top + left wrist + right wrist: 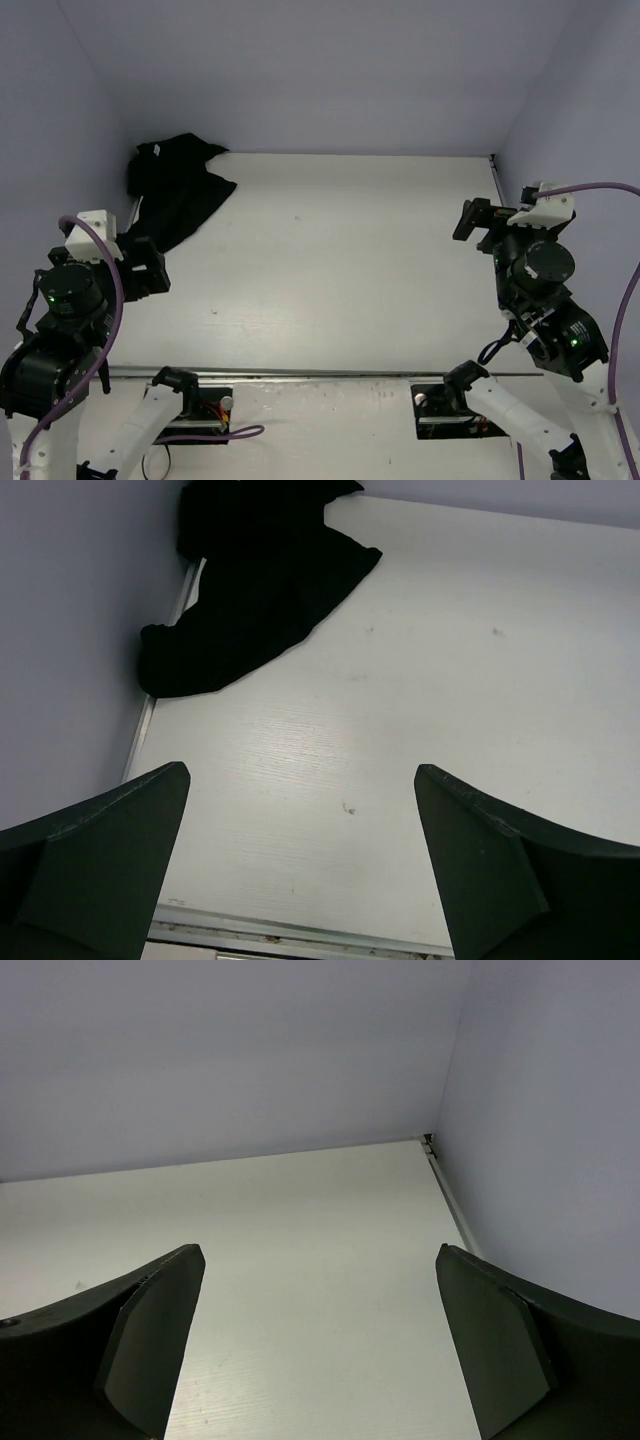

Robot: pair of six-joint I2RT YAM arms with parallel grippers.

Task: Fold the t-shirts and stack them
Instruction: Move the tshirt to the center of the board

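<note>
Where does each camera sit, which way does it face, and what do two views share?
Top external: above and behind the arms, looking down on the table; left gripper and right gripper show.
Left wrist: on the left arm, facing the far left corner's crumpled t-shirt; its open fingers below.
Right wrist: on the right arm, facing the far right corner; its open fingers below.
Shared: top and left wrist both show the t-shirt.

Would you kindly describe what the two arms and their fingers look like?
The left arm and right arm are black, rounded at the joints, with white lower links. Each carries a white box at the wrist, a purple cable and a small green light. The fingers are dark, flat, tapering wedges.
</note>
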